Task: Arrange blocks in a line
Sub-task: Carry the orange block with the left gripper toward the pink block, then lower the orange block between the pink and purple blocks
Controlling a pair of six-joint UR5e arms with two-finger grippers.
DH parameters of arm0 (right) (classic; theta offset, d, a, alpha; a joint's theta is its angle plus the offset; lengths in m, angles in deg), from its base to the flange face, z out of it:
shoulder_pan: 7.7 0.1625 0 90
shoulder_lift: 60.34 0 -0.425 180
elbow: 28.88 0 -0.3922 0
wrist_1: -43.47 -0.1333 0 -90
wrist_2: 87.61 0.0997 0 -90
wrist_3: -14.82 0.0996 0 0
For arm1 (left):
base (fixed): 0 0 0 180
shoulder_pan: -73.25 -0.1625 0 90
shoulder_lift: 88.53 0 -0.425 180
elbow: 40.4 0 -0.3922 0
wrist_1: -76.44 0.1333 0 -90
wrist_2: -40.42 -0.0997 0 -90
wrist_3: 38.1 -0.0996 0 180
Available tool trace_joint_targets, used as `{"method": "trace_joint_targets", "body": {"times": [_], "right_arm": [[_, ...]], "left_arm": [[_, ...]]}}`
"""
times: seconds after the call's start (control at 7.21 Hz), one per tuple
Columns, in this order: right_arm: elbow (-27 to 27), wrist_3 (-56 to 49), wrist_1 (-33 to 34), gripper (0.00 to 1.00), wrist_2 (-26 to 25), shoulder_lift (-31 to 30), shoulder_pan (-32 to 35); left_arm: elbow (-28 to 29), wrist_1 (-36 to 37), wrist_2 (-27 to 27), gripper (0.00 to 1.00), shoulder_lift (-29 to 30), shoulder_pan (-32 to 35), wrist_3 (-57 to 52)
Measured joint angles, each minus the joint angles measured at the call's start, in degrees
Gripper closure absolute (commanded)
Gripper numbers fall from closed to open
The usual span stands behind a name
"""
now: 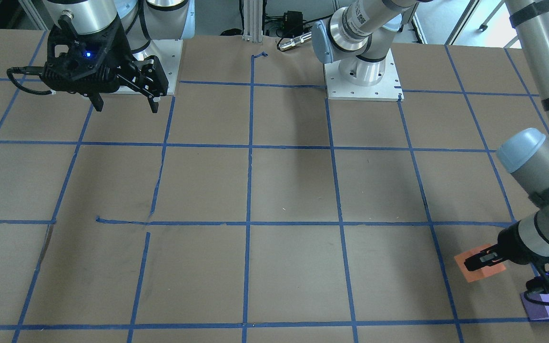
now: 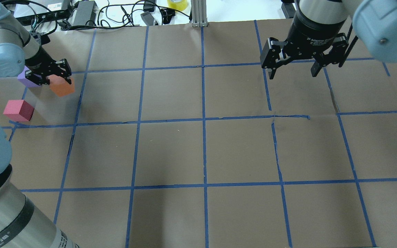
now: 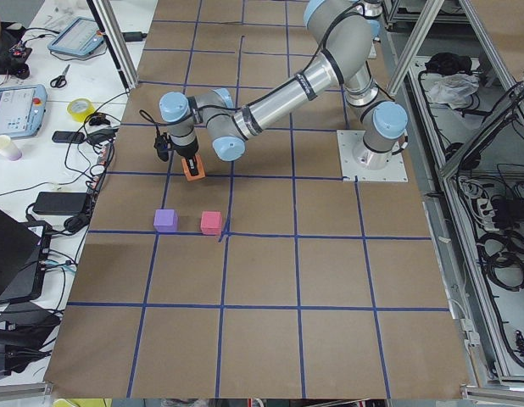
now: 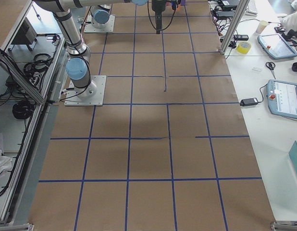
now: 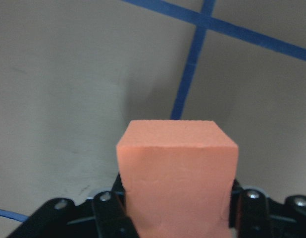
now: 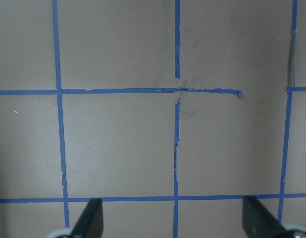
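My left gripper (image 2: 59, 80) is shut on the orange block (image 2: 62, 88) at the far left of the table, low over the paper. In the left wrist view the orange block (image 5: 178, 173) sits between the fingers (image 5: 109, 208). The purple block (image 2: 27, 78) lies just left of the gripper, partly hidden by it. The pinkish-red block (image 2: 18, 110) lies nearer the robot, beside a tape crossing. In the front view the orange block (image 1: 479, 267) and purple block (image 1: 547, 305) show, and the pinkish-red one is hidden behind my left arm. My right gripper (image 2: 291, 71) is open and empty, high over the far right.
Brown paper with a blue tape grid (image 2: 203, 119) covers the table. Cables, power bricks and a yellow tape roll (image 2: 177, 4) lie beyond the far edge, next to an aluminium post (image 2: 198, 13). The arm bases (image 1: 362, 76) stand at the robot's side.
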Motion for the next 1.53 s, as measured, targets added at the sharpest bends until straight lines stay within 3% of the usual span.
{"method": "trace_joint_targets", "body": {"times": [0.42, 0.97, 1.25, 1.53], "right_arm": [[0.00, -0.08, -0.08, 0.00, -0.10, 0.18, -0.05], [0.00, 0.16, 0.35, 0.00, -0.09, 0.57, -0.06], [0.00, 0.24, 0.34, 0.00, -0.11, 0.61, -0.06], [0.00, 0.26, 0.34, 0.00, -0.07, 0.64, -0.07]], "left_arm": [[2.00, -0.34, -8.14, 1.00, -0.47, -1.74, -3.00], [2.24, 4.30, -11.05, 1.00, 0.81, -1.94, -14.00], [2.84, 7.27, -10.21, 1.00, 1.71, -3.83, -25.59], [4.47, 7.57, -5.30, 1.00, 3.05, -6.90, -27.91]]}}
